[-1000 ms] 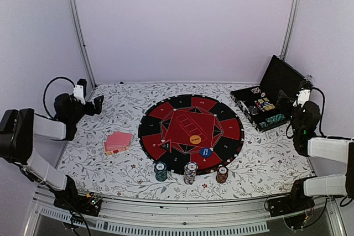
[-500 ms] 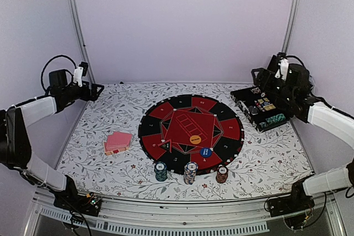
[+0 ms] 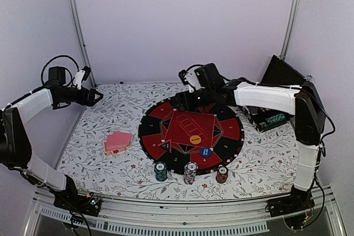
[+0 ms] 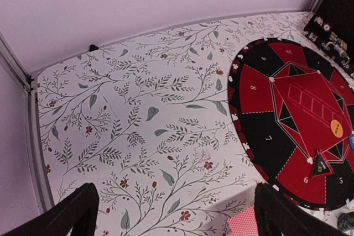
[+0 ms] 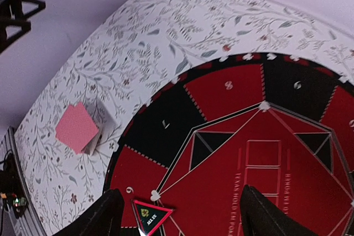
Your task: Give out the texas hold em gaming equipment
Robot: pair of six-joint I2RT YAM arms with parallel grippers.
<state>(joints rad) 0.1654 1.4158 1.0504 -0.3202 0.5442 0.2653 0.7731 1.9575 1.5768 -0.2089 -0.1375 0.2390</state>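
The left gripper [image 3: 97, 96] hangs over the floral table [image 3: 110, 114], jaws spread wide with nothing between them. In its wrist view the pink-backed playing cards [image 4: 243, 228] peek in at the lower edge between its fingers [image 4: 74, 214], closer to the finger on the right of that view. The right gripper [image 3: 178, 102], less widely open and empty, sits above the far left rim of the round mat [image 3: 227, 131], with a small triangular green marker [image 5: 149, 213] lying between its fingers. Nearer the arm bases than either set of jaws, three chip stacks [image 3: 191, 172] stand in a row just off the mat, and the orange disc [image 3: 194, 139] and blue disc [image 3: 206, 151] rest on it.
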